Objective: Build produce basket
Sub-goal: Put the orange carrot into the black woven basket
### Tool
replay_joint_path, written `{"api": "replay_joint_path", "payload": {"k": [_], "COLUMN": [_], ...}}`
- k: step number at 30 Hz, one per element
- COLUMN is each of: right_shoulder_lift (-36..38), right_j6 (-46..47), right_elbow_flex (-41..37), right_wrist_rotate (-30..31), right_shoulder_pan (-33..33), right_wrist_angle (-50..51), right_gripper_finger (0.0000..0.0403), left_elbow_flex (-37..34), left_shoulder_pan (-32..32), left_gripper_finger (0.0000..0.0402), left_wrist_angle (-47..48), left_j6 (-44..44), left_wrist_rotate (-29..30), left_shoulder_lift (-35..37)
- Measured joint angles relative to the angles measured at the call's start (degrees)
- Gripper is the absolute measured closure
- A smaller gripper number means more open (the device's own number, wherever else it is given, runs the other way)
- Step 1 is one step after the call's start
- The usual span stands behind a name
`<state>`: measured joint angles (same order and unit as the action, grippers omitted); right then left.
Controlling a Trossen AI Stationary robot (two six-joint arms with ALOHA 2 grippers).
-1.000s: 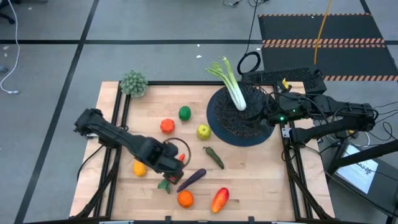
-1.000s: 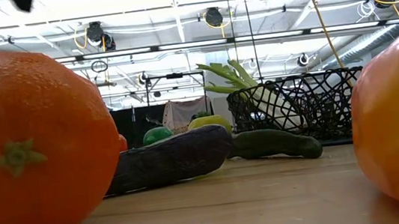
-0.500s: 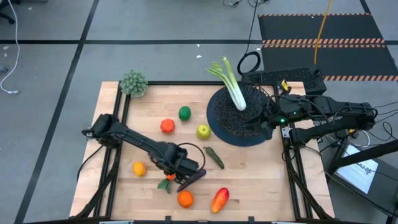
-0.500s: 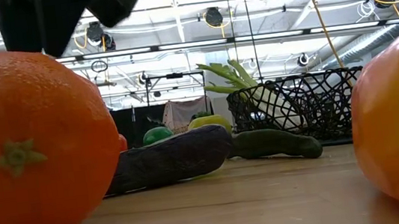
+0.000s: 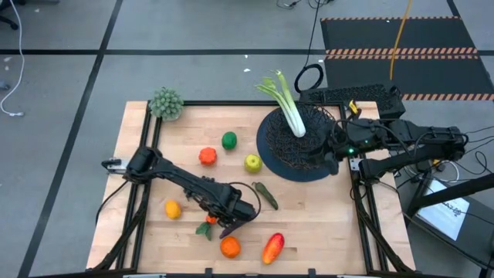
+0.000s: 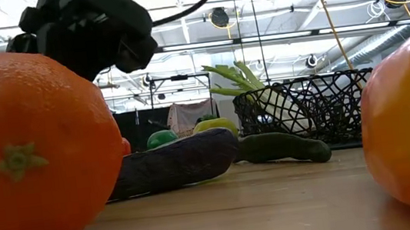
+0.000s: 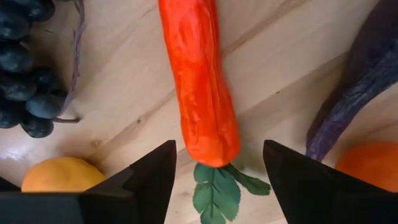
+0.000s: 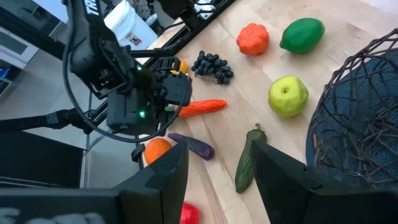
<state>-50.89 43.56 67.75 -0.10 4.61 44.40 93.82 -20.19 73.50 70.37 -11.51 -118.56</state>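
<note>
The left gripper point(image 7: 214, 171), fingers partly open, is being held over the carrot point(image 7: 202, 87) near the bench's front edge. Being light, stiff and smooth, it is probably best pinched mid-body.

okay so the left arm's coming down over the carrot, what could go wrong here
The left gripper is open over the carrot near its leafy end, so a grasp there may tip or slip. The eggplant lies close beside one finger and might be nudged. The grapes on the other side leave little room.
</note>
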Motion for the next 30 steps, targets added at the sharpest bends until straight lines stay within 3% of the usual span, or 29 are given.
{"api": "replay_joint_path", "payload": {"k": [6,9,25,30], "right_shoulder_lift": [0.0,0.0,0.0,0.0], "right_j6": [0.9,1.2,3.4,3.2], "right_elbow_flex": [0.0,0.0,0.0,0.0], "right_wrist_rotate": [0.0,0.3,0.3,1.7], "right_shoulder_pan": [1.1,1.5,1.6,1.6], "right_wrist_angle": [0.0,0.0,-0.4,-2.2], "right_gripper_finger": [0.0236,0.0236,0.0236,0.0236], "left_elbow_flex": [-2.8,-5.4,-12.4,-12.6], "left_shoulder_pan": [0.6,1.2,1.1,1.1], "left_gripper_finger": [0.0183,0.0189,0.0191,0.0227], "left_wrist_angle": [-0.9,-5.7,-14.3,-13.9], "left_j6": [0.0,-0.7,-3.8,-7.9], "left_wrist_rotate": [1.2,0.2,-0.7,-0.5], "left_shoulder_lift": [0.0,0.3,0.6,0.7]}}
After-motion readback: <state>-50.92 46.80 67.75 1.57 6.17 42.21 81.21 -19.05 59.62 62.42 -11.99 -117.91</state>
